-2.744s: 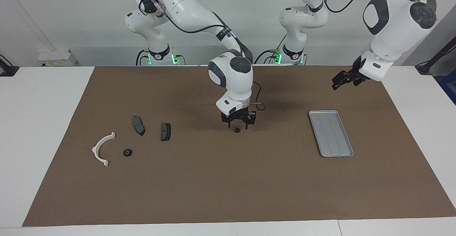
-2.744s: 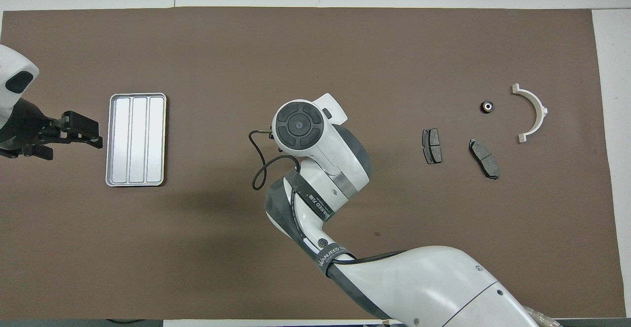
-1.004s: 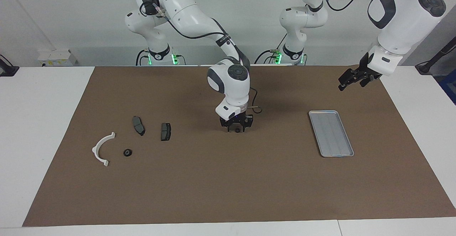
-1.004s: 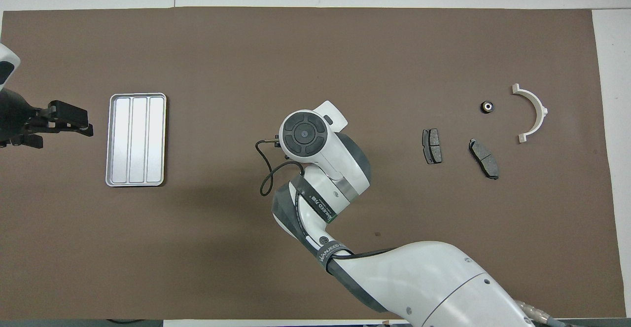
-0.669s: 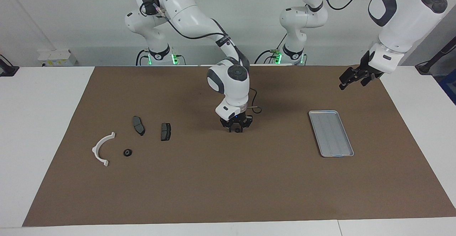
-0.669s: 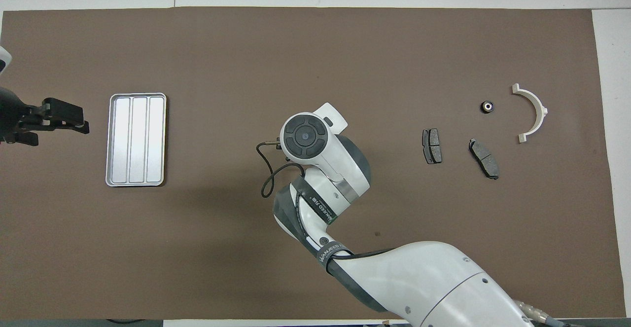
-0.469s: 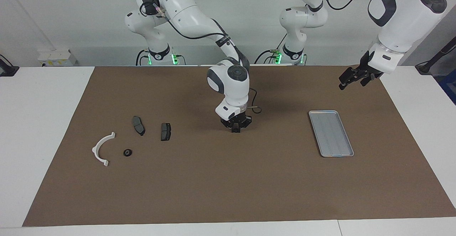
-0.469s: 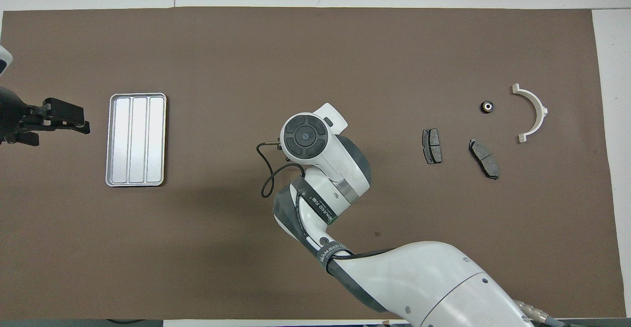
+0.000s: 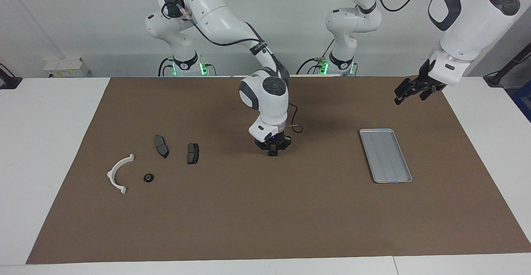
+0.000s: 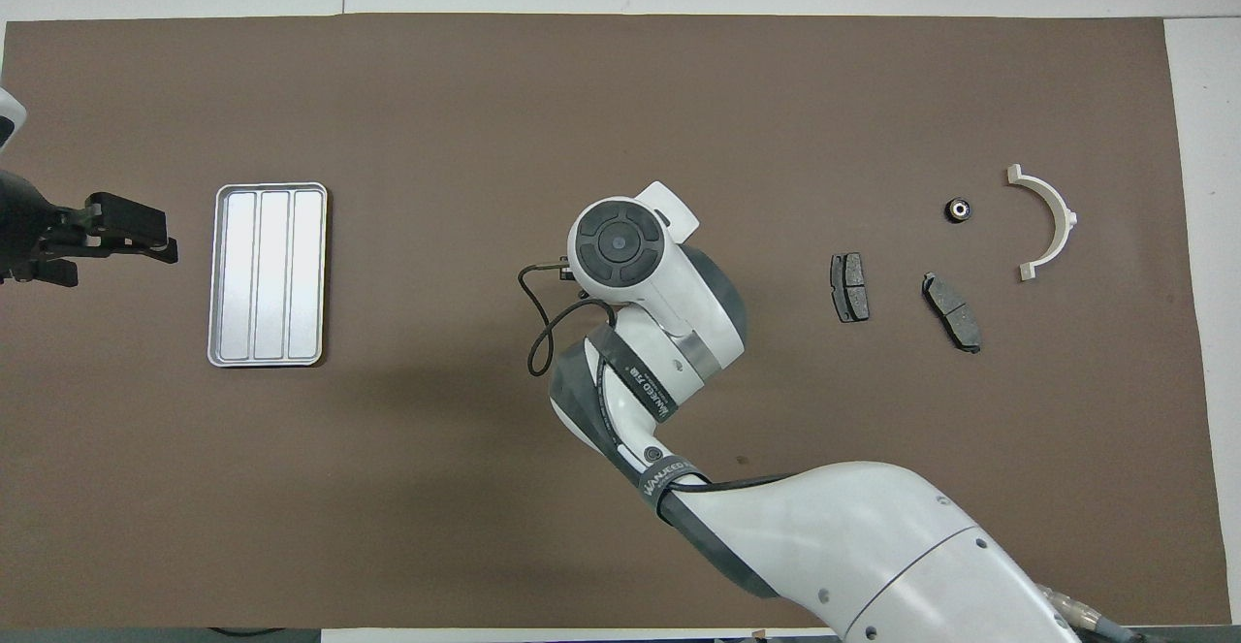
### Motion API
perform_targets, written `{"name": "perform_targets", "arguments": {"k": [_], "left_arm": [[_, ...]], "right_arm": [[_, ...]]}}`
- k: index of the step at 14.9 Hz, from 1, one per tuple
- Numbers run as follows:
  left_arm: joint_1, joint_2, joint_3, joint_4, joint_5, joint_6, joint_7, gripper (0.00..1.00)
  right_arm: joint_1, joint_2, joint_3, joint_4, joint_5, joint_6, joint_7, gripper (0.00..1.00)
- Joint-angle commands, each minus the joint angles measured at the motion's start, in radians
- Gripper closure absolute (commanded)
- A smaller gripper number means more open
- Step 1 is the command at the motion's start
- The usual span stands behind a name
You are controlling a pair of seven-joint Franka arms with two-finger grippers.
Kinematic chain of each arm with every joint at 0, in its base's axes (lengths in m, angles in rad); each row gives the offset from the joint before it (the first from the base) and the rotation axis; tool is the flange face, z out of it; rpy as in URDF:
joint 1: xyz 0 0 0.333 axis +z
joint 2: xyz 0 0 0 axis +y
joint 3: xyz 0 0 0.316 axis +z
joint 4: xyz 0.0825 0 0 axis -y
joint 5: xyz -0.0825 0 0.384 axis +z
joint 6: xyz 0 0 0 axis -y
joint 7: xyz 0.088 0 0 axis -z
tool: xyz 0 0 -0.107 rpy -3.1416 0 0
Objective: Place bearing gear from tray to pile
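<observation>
Black bearing gear (image 9: 273, 153) | pinched btwn right gripper (image 9: 273, 154) tips | mid-mat

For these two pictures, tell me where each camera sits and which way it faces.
Facing view: high across the table, looking at both robots; whole arms show, right gripper low over the mat, left gripper waiting raised.
Overhead view: above the robots' end, looking steeply down; right arm fills the bottom.
Shared: tray, white bracket, flipped half a turn.

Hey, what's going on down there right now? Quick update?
Right gripper shut on small black bearing gear, mid-mat. Left gripper open, waiting near tray; tray holds nothing. Path to the pile's brake pads shows no obstacle.
</observation>
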Motion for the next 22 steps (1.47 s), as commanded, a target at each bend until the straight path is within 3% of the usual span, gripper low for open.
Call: {"name": "perform_targets", "arguments": {"k": [1,7,11,22], "left_arm": [[0.007,-0.015,-0.008,-0.011,0.013,0.008,0.011,0.0],[0.004,-0.015,-0.008,-0.011,0.013,0.009,0.009,0.0],[0.003,-0.015,-0.008,-0.011,0.013,0.009,0.009,0.0],[0.001,-0.017,-0.008,-0.013,0.012,0.009,0.008,0.0]], "right_arm": [[-0.089,-0.028,0.012,0.072,0.031,-0.102,-0.134,1.0],[-0.339,-0.098,0.012,0.054,0.118,-0.176,-0.594,1.0],[-0.481,-0.101,0.012,0.012,0.12,-0.163,-0.854,1.0],[-0.571,-0.129,0.012,-0.156,0.12,-0.01,-0.986,1.0]]}}
